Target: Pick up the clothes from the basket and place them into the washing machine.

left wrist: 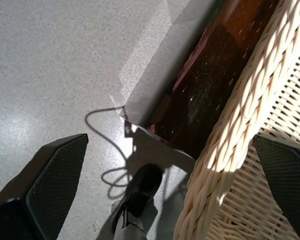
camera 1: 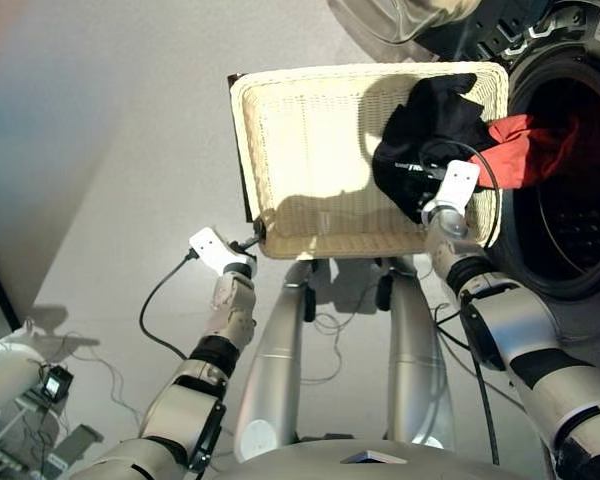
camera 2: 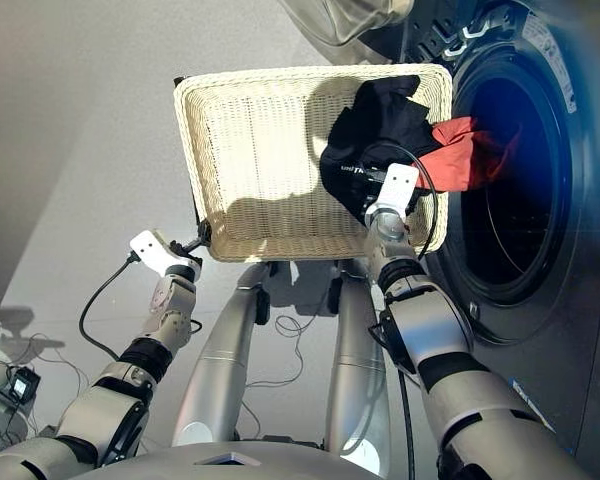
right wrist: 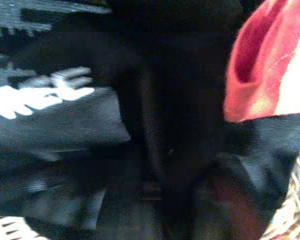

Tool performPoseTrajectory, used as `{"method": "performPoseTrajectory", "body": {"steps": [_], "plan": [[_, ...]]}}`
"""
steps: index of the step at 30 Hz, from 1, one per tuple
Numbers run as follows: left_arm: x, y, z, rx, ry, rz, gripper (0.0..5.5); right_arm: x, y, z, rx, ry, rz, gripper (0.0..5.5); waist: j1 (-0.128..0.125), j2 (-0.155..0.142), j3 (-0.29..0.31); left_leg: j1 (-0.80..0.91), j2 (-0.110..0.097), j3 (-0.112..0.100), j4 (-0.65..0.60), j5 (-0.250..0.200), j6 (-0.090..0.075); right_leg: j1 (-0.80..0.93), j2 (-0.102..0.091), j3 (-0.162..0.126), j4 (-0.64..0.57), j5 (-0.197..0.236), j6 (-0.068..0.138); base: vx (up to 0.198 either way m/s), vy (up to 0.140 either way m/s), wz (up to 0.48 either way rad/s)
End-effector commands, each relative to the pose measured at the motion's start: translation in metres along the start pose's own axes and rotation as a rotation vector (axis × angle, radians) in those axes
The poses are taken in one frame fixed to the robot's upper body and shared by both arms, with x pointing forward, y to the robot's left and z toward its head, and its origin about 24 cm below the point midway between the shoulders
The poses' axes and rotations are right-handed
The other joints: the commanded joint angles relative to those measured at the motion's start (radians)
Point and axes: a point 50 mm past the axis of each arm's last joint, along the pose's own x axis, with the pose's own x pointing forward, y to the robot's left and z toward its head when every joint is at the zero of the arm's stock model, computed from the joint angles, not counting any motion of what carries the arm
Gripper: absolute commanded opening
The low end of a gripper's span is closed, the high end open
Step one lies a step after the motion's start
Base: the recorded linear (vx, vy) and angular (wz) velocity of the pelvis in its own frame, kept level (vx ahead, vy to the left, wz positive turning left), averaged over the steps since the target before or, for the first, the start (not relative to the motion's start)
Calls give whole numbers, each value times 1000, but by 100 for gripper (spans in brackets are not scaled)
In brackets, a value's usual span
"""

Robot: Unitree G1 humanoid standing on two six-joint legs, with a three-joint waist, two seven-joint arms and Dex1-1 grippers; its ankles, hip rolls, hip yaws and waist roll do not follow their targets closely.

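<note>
Right of frame: soft black garment with white lettering (camera 1: 425,140) heaped in the cream woven wicker basket (camera 1: 310,150), likely light and limp; pinch a raised fold. Right gripper (camera 1: 430,195) over it, jaw state unclear. Left gripper (left wrist: 155,165) gapes, straddling the rim.

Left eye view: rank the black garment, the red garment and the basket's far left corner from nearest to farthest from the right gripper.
1. Black garment: directly under the right gripper, in the basket's right end.
2. Red garment: just beyond, draped over the basket's right edge toward the washing machine porthole.
3. Basket's far left corner: farthest, across the tray.
</note>
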Motion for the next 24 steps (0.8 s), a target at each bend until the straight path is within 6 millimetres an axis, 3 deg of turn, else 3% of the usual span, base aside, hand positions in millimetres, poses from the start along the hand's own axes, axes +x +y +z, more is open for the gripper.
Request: {"method": "performPoseTrajectory", "body": {"steps": [1, 9, 14, 15, 24], "plan": [[-1, 15, 19, 25, -76, 17, 550, 3, -5, 13, 88, -45, -22, 0, 0, 31, -5, 33, 0, 14, 76, -120, 27, 79, 6, 12, -53, -26, 88, 0, 0, 0], [-7, 25, 11, 28, -57, 56, 550, 0, -8, 21, 156, -132, -55, 0, -20, 26, -17, 97, 5, 27, 22, -111, 23, 139, 14, 24, -122, 0, 94, 0, 0, 0], [-8, 27, 8, 33, -48, 63, 550, -3, -7, 15, 124, -144, -31, 0, -30, 15, -17, 135, 5, 30, -24, -95, 19, 177, 18, 28, -174, 19, 99, 0, 0, 0], [-7, 25, 9, 40, -50, 50, 550, -3, -6, 11, 81, -128, 1, 550, -31, 11, -15, 144, 7, 30, -41, -85, 16, 188, 15, 24, -197, 25, 101, 0, 0, 0], [-2, 27, 13, 40, -40, 60, 550, 0, 0, 11, -162, -96, 64, 550, -21, 13, -16, 94, 4, 16, -2, -98, 21, 145, 22, 23, -153, 4, 93, 0, 0, 0]]}}
